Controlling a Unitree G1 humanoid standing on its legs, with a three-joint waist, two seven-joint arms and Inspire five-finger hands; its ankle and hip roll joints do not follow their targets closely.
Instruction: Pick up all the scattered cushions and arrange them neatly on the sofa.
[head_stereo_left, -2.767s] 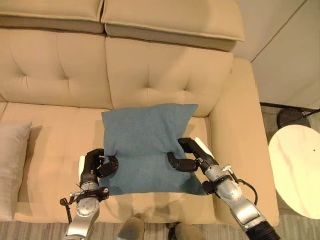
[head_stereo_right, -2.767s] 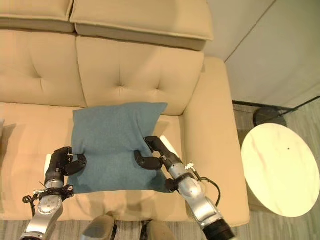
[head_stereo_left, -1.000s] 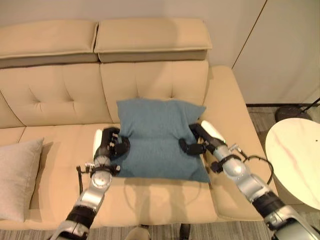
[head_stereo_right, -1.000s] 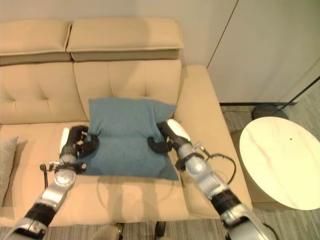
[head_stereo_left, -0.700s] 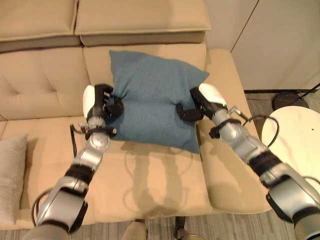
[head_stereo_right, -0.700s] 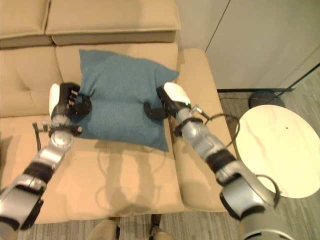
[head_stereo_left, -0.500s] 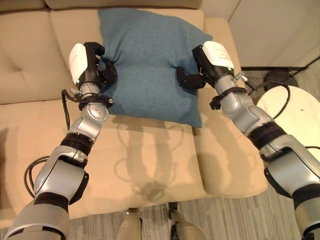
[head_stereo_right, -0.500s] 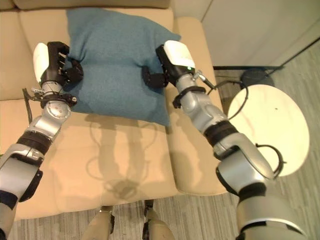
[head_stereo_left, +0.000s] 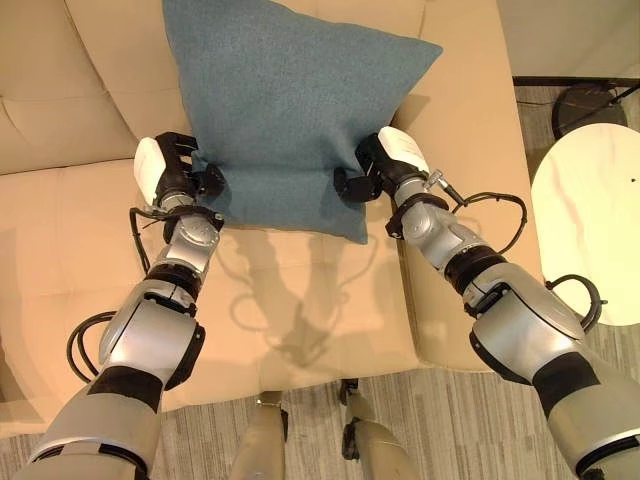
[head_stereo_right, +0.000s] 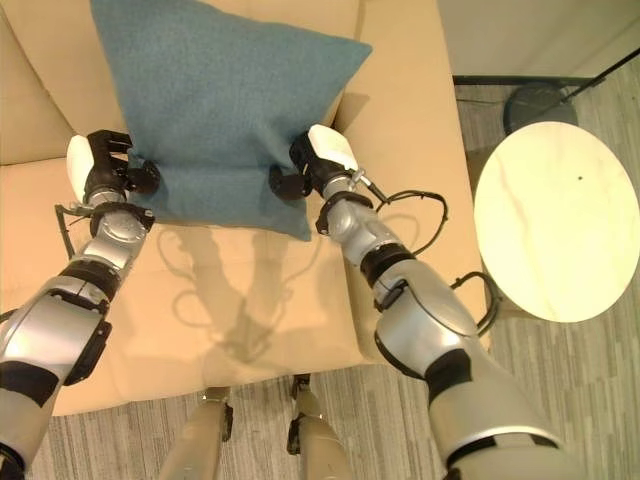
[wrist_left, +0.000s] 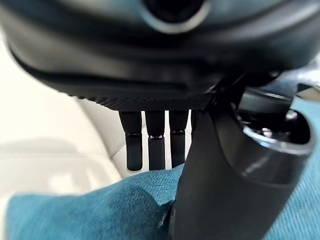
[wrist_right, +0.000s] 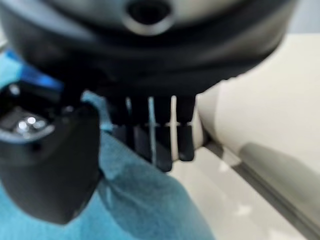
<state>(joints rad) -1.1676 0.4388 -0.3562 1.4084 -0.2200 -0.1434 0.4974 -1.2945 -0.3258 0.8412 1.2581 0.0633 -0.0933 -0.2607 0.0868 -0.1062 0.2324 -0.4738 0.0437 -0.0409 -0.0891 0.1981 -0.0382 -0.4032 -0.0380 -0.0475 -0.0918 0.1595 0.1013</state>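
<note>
A teal-blue cushion (head_stereo_left: 285, 95) stands upright against the beige sofa's backrest (head_stereo_left: 100, 110), its lower edge just above the seat. My left hand (head_stereo_left: 175, 172) pinches the cushion's lower left edge, thumb in front and fingers (wrist_left: 150, 142) behind. My right hand (head_stereo_left: 375, 170) grips the lower right edge the same way, its fingers (wrist_right: 160, 140) behind the teal cloth (wrist_right: 145, 205).
The sofa's right armrest (head_stereo_left: 465, 140) runs beside the cushion. A round pale side table (head_stereo_left: 590, 230) stands on the grey floor to the right, with a dark lamp base (head_stereo_left: 590, 100) behind it. The seat cushion (head_stereo_left: 300, 330) below the hands is bare.
Both hands have carried the teal cushion back from lying on the seat to standing against the backrest. The camera has tipped and moved closer over the sofa.
</note>
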